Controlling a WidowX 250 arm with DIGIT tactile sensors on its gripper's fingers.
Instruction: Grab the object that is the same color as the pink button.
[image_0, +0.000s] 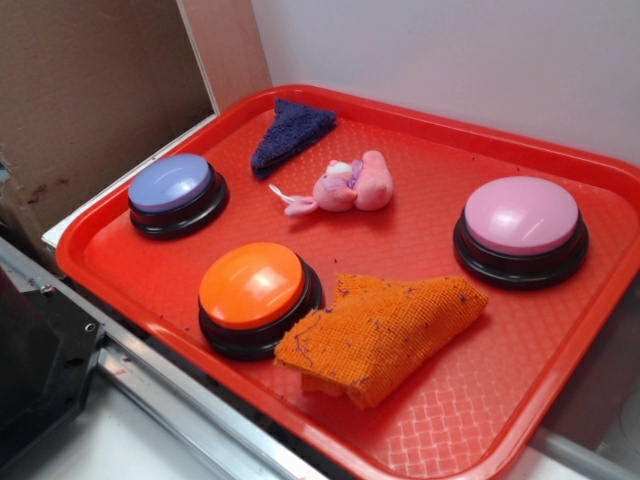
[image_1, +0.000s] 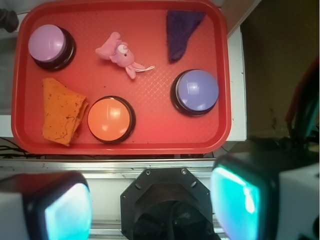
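My gripper (image_1: 150, 200) hangs with its fingers apart and empty, back over the robot base, off the tray's (image_1: 150, 145) near edge. The pink plush toy (image_1: 120, 55) lies well ahead of me toward the far edge, left of centre, between the pink button (image_1: 47, 44) and the purple cloth (image_1: 181, 32), its long axis running diagonally.

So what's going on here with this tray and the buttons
Nothing is being handled yet. A red tray holds three buttons, pink, orange and lavender, plus an orange cloth, a purple cloth and a small pink plush toy. The toy lies loose near the tray's middle, touching nothing else. The robot's hand hangs open above the tray's near edge, holding nothing, well short of the toy.
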